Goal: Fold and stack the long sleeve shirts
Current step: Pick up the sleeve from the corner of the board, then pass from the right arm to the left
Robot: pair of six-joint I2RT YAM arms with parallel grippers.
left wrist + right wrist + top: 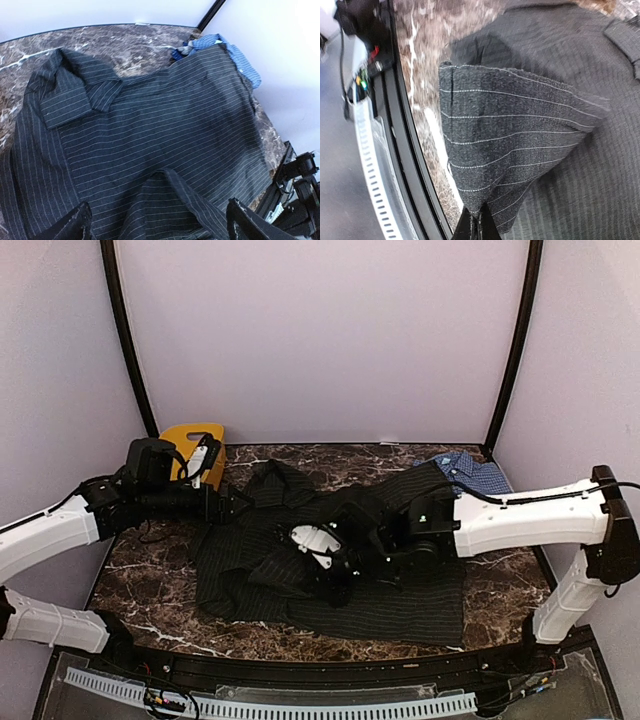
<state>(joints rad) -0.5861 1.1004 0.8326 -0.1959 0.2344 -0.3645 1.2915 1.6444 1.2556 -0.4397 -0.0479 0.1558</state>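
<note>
Top: black shirt (420, 595) spread across the bench (140, 570); blue shirt (470, 472) bunched at far right corner
Left wrist: my left end effector (157, 225) spread, empty, over black cloth
Right wrist: my right end effector (477, 227) pinching a raised black fold; thin bite may slip, dropping the fold crooked

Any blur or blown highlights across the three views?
Top external: even light, but the black shirt shows little detail. Left wrist: wall overexposed, pinstripes crisp. Right wrist: pinched fold sharp, table edge at left blurred.
</note>
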